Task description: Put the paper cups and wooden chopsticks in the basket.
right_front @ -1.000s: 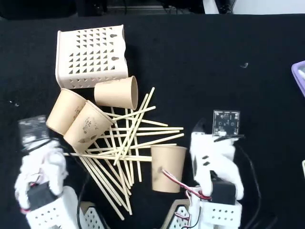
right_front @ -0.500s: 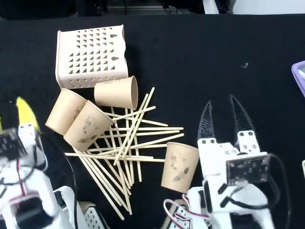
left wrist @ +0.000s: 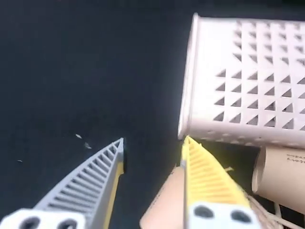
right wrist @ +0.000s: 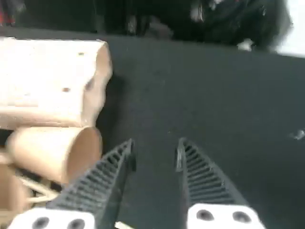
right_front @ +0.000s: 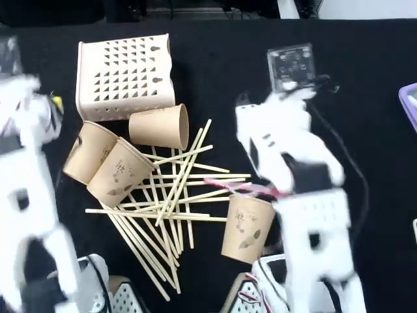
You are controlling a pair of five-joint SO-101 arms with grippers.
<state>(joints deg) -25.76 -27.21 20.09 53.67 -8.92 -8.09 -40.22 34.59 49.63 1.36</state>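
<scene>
As basket (left wrist: 205, 71) runs off-frame, left gripper (left wrist: 154, 140) agape, empty; right gripper (right wrist: 156, 141) agape, empty, paper cup (right wrist: 47, 148) partly behind it

Tally at my table.

Paper cups (right_front: 159, 126) (right_front: 89, 151) (right_front: 119, 171) (right_front: 245, 228): four. Three sit bunched together, one lies apart from them.

Basket (right_front: 124, 75): one.

Wooden chopsticks (right_front: 171, 195): one crossed heap of well over a dozen sticks. They overlap too much for me to get an exact figure.

Purple object (right_front: 409, 104) at the table edge: one.

My own grippers: two, left gripper (left wrist: 153, 140) and right gripper (right wrist: 155, 141), with two fingers each.
</scene>
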